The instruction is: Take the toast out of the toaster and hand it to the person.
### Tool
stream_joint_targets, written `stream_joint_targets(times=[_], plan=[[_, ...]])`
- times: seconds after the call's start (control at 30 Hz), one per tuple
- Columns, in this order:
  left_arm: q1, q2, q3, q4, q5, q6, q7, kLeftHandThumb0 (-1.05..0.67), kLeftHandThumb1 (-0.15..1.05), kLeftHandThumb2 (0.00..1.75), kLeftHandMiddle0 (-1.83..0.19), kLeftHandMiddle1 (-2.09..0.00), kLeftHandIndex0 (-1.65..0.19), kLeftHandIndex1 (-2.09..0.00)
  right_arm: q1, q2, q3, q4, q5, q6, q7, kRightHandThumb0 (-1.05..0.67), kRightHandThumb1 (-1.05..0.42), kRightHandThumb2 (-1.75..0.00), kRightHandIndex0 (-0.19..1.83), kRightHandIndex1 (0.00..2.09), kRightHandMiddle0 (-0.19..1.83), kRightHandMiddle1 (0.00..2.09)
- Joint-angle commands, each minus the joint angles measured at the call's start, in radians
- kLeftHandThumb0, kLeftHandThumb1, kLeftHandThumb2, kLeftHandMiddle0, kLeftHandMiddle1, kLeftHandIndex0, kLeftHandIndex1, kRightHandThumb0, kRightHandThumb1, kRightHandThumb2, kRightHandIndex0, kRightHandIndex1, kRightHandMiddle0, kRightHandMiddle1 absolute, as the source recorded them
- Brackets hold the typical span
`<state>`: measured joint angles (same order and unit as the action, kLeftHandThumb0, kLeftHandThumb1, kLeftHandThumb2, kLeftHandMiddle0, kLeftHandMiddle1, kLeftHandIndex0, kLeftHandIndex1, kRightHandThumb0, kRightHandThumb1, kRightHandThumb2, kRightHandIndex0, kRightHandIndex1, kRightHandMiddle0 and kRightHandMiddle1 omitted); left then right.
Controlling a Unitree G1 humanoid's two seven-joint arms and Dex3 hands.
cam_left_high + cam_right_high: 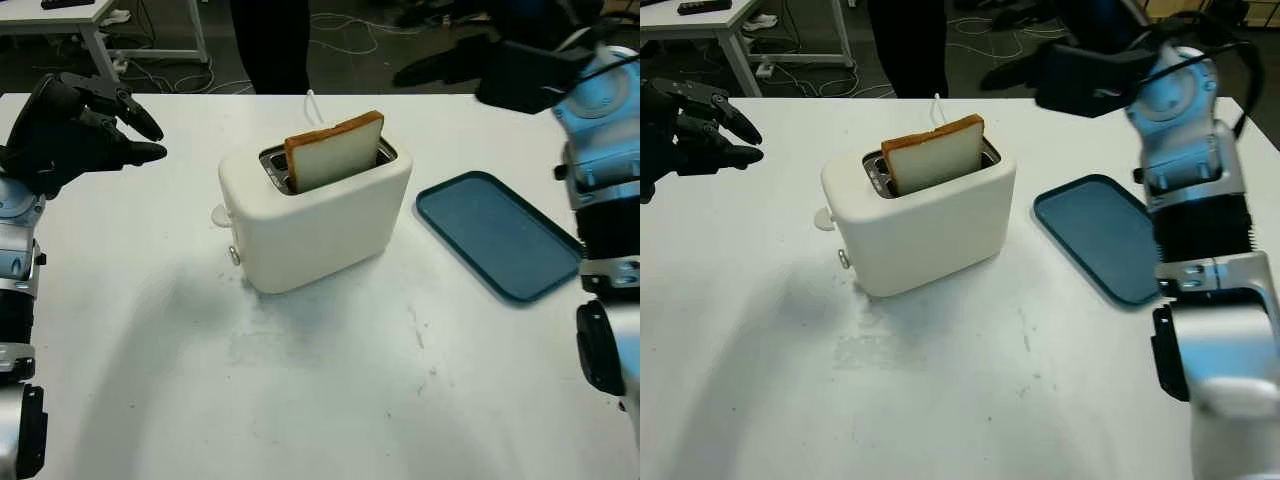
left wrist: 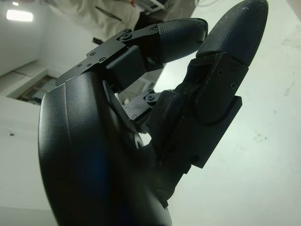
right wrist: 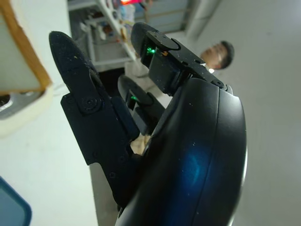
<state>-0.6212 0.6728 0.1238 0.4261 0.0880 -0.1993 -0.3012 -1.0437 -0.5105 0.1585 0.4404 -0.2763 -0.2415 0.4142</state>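
The toast (image 1: 333,150) stood tilted in the slot of the white toaster (image 1: 315,215), its upper half sticking out and leaning toward the far end of the slot, so nothing had been lifted yet. My right hand (image 1: 1070,75) hung up behind the toaster on its right side, above the table's far edge, released and holding nothing; in its wrist view the toast's crust showed close beside the fingers (image 3: 82,99). My left hand (image 1: 75,125) sat well to the toaster's left, also empty with fingers nearly closed. The blue tray (image 1: 495,232) lay just right of the toaster, and a person (image 1: 905,45) in dark clothes stood behind the toaster beyond the table (image 1: 330,400). I judged the main risk to be the pinch itself: the slice leaned, so closing off-centre could crumble the crust or push it back down into the slot. The toaster looked light and unsecured, and a drag on the slice might tip or slide it. Coming in from behind, my arm could also snag the white cord (image 1: 312,103).
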Motion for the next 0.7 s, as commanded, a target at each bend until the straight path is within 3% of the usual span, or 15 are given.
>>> stream_joint_targets(times=[0.0,0.23,0.27,0.33,0.37,0.67], plan=[[0.01,-0.005,0.001,0.012,0.005,-0.02,0.009,-1.05,0.75,0.01,-1.25,-0.79,-1.11,-0.83,-0.028,0.022,0.035,0.023,-0.034,-0.036,-0.005,-0.77,-0.68,0.0,0.94,0.04,0.87,0.03],[0.009,-0.004,-0.004,-0.002,0.012,0.006,0.013,-1.05,0.74,0.0,-1.25,-0.79,-1.12,-0.83,-0.06,0.073,0.101,0.14,-0.071,-0.11,0.017,-0.77,-0.65,0.0,0.91,0.06,0.86,0.02],[0.01,-0.003,-0.005,-0.004,0.015,0.008,0.015,-1.05,0.74,0.0,-1.25,-0.79,-1.12,-0.84,-0.062,0.075,0.11,0.146,-0.08,-0.111,0.021,-0.78,-0.65,0.0,0.84,0.22,0.86,0.03],[0.011,-0.002,-0.004,-0.002,0.015,0.003,0.014,-1.05,0.74,0.0,-1.26,-0.79,-1.12,-0.84,-0.063,0.082,0.124,0.153,-0.093,-0.103,0.03,-0.79,-0.66,0.0,0.56,0.73,0.85,0.03],[0.011,-0.002,-0.004,0.003,0.014,-0.005,0.013,-1.05,0.75,0.0,-1.26,-0.79,-1.11,-0.84,-0.064,0.085,0.129,0.158,-0.098,-0.104,0.033,-0.79,-0.66,0.0,0.48,0.86,0.85,0.03],[0.011,-0.003,-0.002,0.015,0.011,-0.011,0.014,-1.05,0.75,0.0,-1.25,-0.78,-1.11,-0.83,-0.062,0.099,0.164,0.207,-0.134,-0.095,0.051,-0.8,-0.64,0.0,0.36,1.03,0.81,0.01]])
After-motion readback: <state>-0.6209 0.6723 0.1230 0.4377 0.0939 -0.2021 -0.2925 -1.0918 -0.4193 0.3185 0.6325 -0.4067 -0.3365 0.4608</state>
